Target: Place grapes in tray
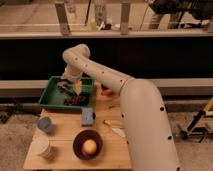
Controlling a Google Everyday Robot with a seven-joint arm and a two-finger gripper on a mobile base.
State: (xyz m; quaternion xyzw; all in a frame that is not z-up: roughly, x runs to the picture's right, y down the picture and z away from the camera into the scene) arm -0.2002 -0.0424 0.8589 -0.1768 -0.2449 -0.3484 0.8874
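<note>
Above tray [51,98], gripper [66,88] is held low; grapes [75,100] are seen lying inside, beside it. Its opening cannot be told.

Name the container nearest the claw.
The green tray: the claw hangs over it by the grapes; the bowl, blue cup and white cup sit farther off.

Bulky off-white arm [131,107], smooth rounded tubular segments, small dark dots along the wide near segment, rounded elbow at far left, pale gripper [66,88] at its tip, over the green tray [46,96]
</note>
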